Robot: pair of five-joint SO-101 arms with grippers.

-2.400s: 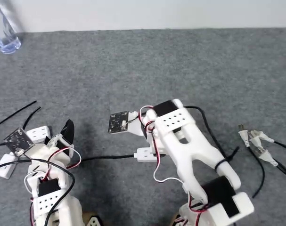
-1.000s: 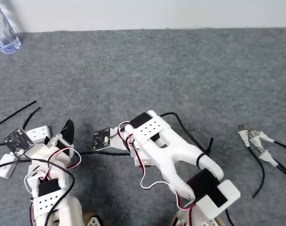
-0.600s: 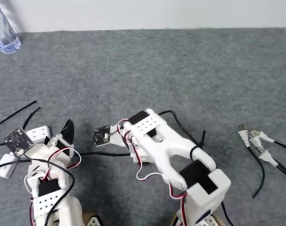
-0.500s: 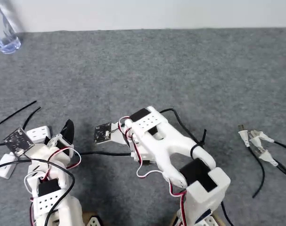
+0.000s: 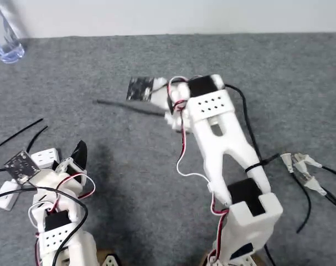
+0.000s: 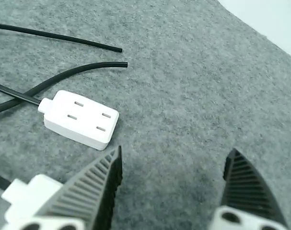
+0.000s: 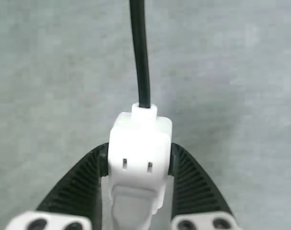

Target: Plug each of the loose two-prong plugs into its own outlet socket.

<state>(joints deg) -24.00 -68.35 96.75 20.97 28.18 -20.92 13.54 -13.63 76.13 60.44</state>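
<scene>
My right gripper [image 7: 139,160] is shut on a white outlet socket [image 7: 139,143] with two slots facing the camera; its black cord [image 7: 139,52] runs straight away. In the high view this gripper [image 5: 171,112] is above the middle of the grey mat, and the cord [image 5: 129,107] trails off to the left. Three loose two-prong plugs [image 5: 296,164] lie at the right edge. My left gripper [image 6: 171,187] is open over the mat, close to a second white outlet socket [image 6: 80,118]. In the high view the left gripper [image 5: 75,158] sits at the lower left beside that socket [image 5: 46,157].
Another white socket block [image 6: 23,196] lies near the left gripper, seen from above at the left edge [image 5: 4,195]. Two loose black cord ends [image 6: 87,55] cross the mat there. A clear plastic bottle [image 5: 5,39] stands at the far left corner.
The right arm has swung from the near middle out to the far middle of the mat, carrying the socket and dragging its cord along. The left arm has stayed put.
</scene>
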